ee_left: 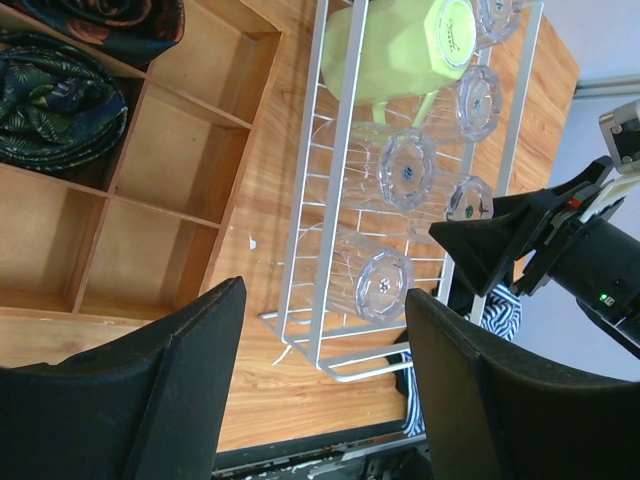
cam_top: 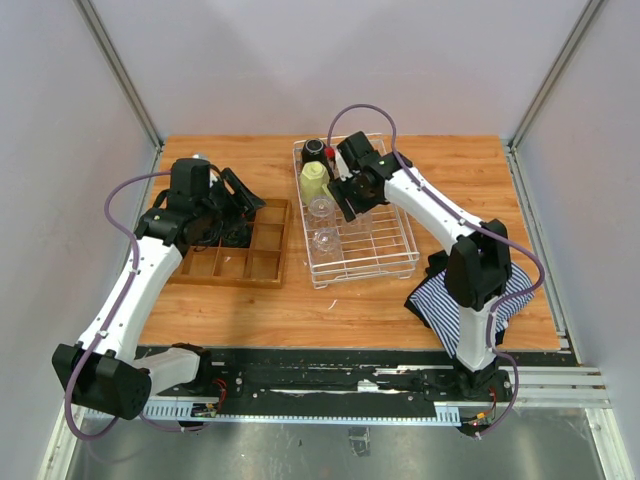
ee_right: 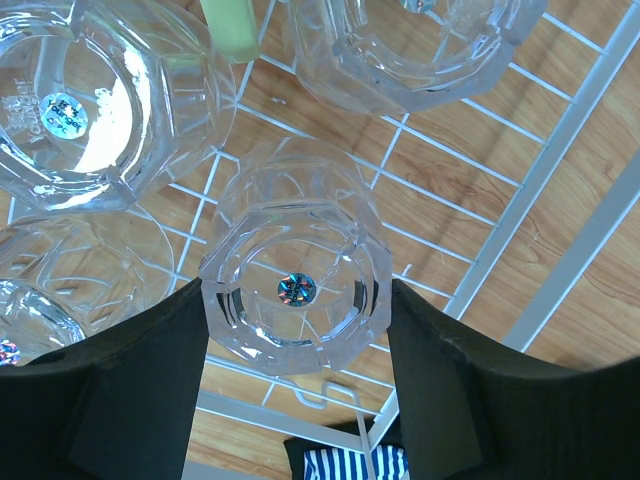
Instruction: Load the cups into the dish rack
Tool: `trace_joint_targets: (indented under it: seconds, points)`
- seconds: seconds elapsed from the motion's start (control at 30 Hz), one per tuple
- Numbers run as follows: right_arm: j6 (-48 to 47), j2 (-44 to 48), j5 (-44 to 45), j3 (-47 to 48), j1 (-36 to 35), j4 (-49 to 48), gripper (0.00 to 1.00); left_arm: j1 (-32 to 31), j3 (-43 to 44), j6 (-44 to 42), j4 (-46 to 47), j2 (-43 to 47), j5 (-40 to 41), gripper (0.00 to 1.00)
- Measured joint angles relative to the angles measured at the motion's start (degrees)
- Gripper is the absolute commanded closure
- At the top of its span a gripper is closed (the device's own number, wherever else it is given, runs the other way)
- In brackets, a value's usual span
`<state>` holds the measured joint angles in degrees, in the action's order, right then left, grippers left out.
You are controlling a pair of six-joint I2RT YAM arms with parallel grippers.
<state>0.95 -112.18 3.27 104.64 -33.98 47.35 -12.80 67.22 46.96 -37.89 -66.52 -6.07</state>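
Tumbler (ee_right: 290, 250), upside down in the rack (ee_right: 560, 160), was clamped in my right gripper (ee_right: 297, 300); my left gripper (ee_left: 325, 290) hung open over the tray (ee_left: 150, 200) at the rack's 9 o'clock.

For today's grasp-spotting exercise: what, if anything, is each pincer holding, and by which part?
Right pincer grips a clear tumbler between its fingers, by its opposite side walls. Left pincer is open and empty.
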Motion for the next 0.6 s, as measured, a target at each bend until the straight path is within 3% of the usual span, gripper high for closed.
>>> trace_joint_targets:
  seconds: [0.17,0.23,0.33,0.6]
  points:
    - [0.0,-0.7,0.0,0.6,-0.4,0.1,0.76,0.2,0.0,-0.1,-0.1,0.0,0.0,0.3]
    - [0.0,-1.4,0.3,1.5,-0.5,-0.1,0.66,0.3,0.0,-0.2,-0.3,0.0,0.1,0.31]
    - [-0.2,-2.6,0.5,1.9,-0.8,-0.6,0.41,0.3,0.0,-0.2,-0.6,0.0,0.2,0.3]
    - [-1.0,-2.9,1.5,1.9,-1.3,-0.9,0.18,0.3,-0.2,-0.4,-1.2,0.5,0.5,0.3]
